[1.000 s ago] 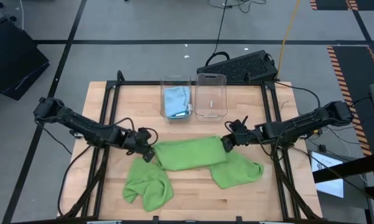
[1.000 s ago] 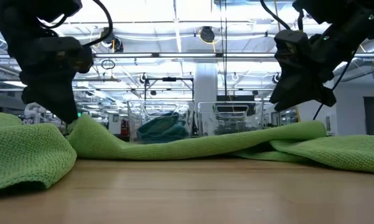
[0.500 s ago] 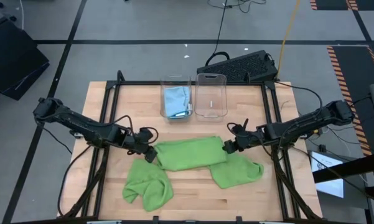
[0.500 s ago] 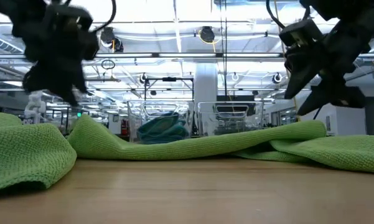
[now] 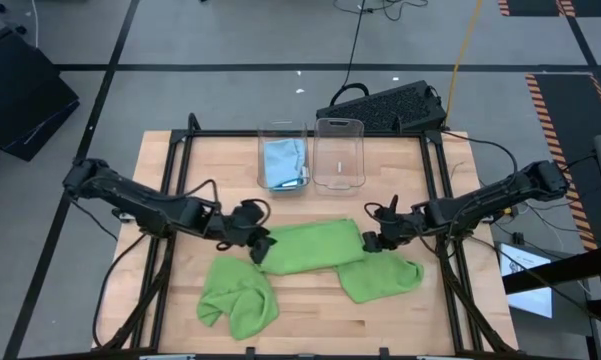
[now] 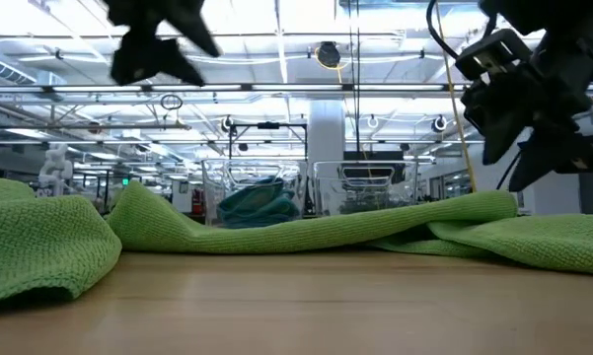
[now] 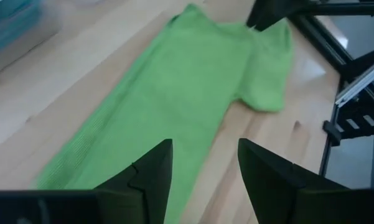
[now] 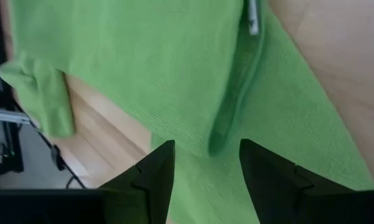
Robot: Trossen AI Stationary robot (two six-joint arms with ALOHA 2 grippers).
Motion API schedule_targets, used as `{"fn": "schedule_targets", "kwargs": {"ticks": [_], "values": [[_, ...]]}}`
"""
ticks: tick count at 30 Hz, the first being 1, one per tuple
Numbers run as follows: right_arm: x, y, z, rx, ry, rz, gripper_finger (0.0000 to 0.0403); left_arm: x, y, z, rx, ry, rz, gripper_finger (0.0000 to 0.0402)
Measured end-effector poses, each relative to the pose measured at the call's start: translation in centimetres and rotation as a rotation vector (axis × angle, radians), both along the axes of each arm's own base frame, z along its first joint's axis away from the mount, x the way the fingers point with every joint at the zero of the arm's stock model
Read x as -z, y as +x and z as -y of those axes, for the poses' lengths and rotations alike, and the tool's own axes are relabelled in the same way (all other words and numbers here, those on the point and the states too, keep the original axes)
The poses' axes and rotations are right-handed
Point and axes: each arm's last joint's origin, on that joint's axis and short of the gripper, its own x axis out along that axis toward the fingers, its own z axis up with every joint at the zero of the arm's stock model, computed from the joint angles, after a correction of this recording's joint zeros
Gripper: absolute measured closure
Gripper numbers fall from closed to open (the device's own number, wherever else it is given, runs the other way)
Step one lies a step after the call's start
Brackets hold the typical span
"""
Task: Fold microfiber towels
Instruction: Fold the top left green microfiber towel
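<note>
Towel (image 5: 308, 246), lime green, lies folded flat; left hand (image 5: 260, 243) and right hand (image 5: 372, 241) open, empty.

high view: overhead, angled down on the whole counter (image 5: 180, 165) and both arms.
low view: counter height, level across into the room.
left wrist view: close, angled down along the folded green towel (image 7: 174, 93).
right wrist view: close, angled down.
shared: folded green towel shows in all four.
</note>
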Motion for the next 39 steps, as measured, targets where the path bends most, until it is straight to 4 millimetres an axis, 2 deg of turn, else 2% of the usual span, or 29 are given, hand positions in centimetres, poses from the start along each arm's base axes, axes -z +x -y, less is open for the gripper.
{"fn": "schedule_targets", "kwargs": {"ticks": [6,9,14,19,24,34,39], "values": [[0.9,-0.5,0.0,-0.008,0.007,-0.036,0.0229,-0.8,5.0,1.5,0.043,0.059,0.002,0.0218],[1.5,-0.6,0.0,0.001,0.023,0.004,0.0229,-0.9,7.6,2.3,0.074,0.098,0.003,0.0218],[3.8,-1.4,0.2,0.033,0.075,0.094,0.0229,-1.6,11.8,3.8,0.122,0.2,0.042,0.0218],[5.5,-2.6,0.3,0.053,0.101,0.083,0.0229,-1.6,14.6,4.6,0.156,0.251,0.059,0.0218],[5.2,-2.3,0.2,0.048,0.119,0.135,0.0229,-1.5,15.9,4.8,0.158,0.263,0.065,0.0218],[4.4,-1.7,0.0,0.046,0.132,0.185,0.0227,-1.3,15.8,4.8,0.142,0.245,0.04,0.0218],[4.3,-1.6,0.0,0.048,0.141,0.193,0.0193,-1.3,15.8,4.8,0.143,0.24,0.04,0.0218]]}}
